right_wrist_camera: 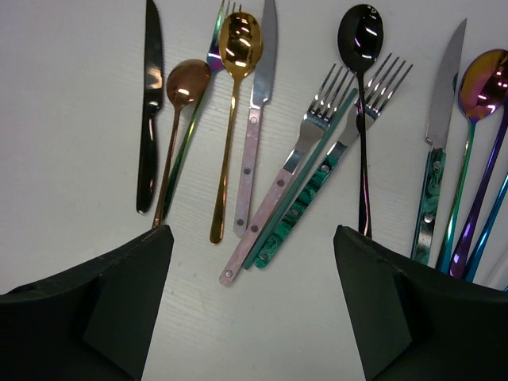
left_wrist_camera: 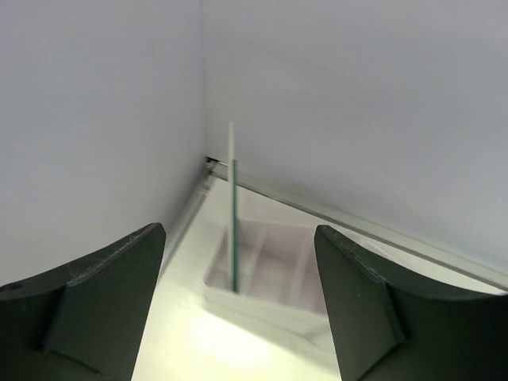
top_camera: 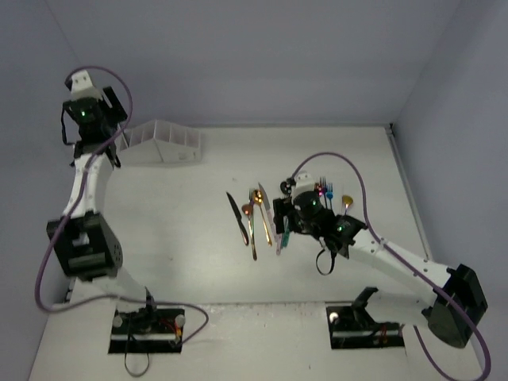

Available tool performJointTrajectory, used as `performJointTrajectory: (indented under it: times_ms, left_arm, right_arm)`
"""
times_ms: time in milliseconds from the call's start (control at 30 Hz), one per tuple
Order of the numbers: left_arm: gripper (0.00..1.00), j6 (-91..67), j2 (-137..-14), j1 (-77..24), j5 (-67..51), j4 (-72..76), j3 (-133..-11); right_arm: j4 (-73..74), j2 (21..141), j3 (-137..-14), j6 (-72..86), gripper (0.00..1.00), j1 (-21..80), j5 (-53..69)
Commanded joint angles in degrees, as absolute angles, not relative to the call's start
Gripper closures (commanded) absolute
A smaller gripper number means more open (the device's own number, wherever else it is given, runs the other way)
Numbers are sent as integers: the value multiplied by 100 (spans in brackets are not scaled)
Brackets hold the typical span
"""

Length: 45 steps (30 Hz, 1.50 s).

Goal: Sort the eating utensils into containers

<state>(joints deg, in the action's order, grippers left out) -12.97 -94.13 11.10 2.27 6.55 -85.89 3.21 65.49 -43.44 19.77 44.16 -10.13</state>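
The eating utensils lie in a spread on the table under my right gripper [right_wrist_camera: 253, 258], which is open with nothing between its fingers. Among them are a black knife [right_wrist_camera: 148, 103], a copper spoon [right_wrist_camera: 187, 83], a gold spoon [right_wrist_camera: 238, 48], a pink-handled fork [right_wrist_camera: 278, 190], a green-handled fork [right_wrist_camera: 317, 186] and a black spoon [right_wrist_camera: 359, 36]. The containers [top_camera: 163, 143], a white rack, stand at the far left by the wall. My left gripper [left_wrist_camera: 240, 262] hangs open above the rack [left_wrist_camera: 270, 305]. One slim green utensil [left_wrist_camera: 233, 230] stands upright in its left compartment, free of the fingers.
Walls close in behind and to the left of the rack [left_wrist_camera: 103, 119]. A green-handled knife [right_wrist_camera: 432, 182] and an iridescent spoon [right_wrist_camera: 482, 79] lie at the right edge of the right wrist view. More utensils [top_camera: 325, 190] lie just right of the right arm's wrist.
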Motion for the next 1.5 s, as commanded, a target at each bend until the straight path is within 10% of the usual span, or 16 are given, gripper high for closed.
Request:
performJointTrajectory:
  times_ms: [0,367,1467]
  left_arm:
    - [26,-1810,-8070,337,427,-1117,-8199]
    - [26,-2155,-5192,-588,-890,-2286,-5487]
    - [26,-1969,-4297,-836,-756,-2548,-4271]
  right_arm:
    - [399,7016,-4668,2556,33,4227,-1389]
    - [275,8498,-5347,2849,80,3786,-1318]
    - [62,9791,-5082,3621,87,3631,-1787]
